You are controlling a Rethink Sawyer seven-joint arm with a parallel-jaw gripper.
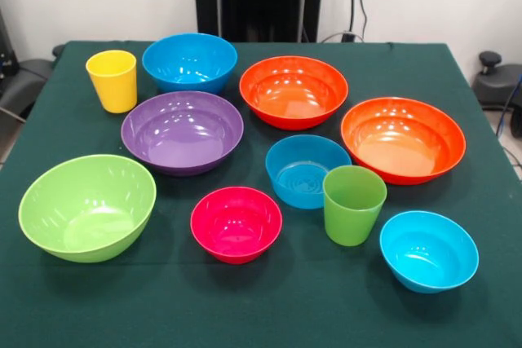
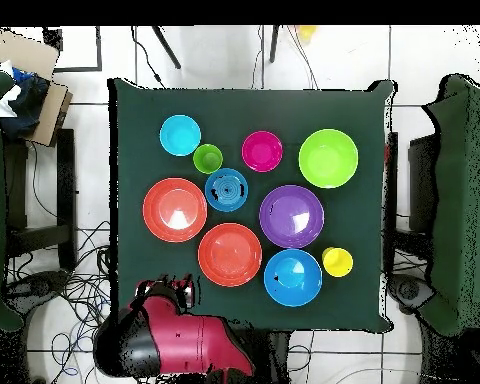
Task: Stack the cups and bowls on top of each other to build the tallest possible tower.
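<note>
Nowhere is a tower standing yet — every piece is sitting apart on the green table (image 1: 457, 315). Around the purple bowl (image 1: 182, 132): the yellow cup (image 1: 112, 80) and a blue bowl (image 1: 189, 62) just behind, two orange bowls (image 1: 294, 91) (image 1: 403, 139) beside, the green cup (image 1: 353, 204) nearer. The arm (image 2: 179, 340) is resting off the table's edge — whether its gripper is clenched, I cannot tell.
</note>
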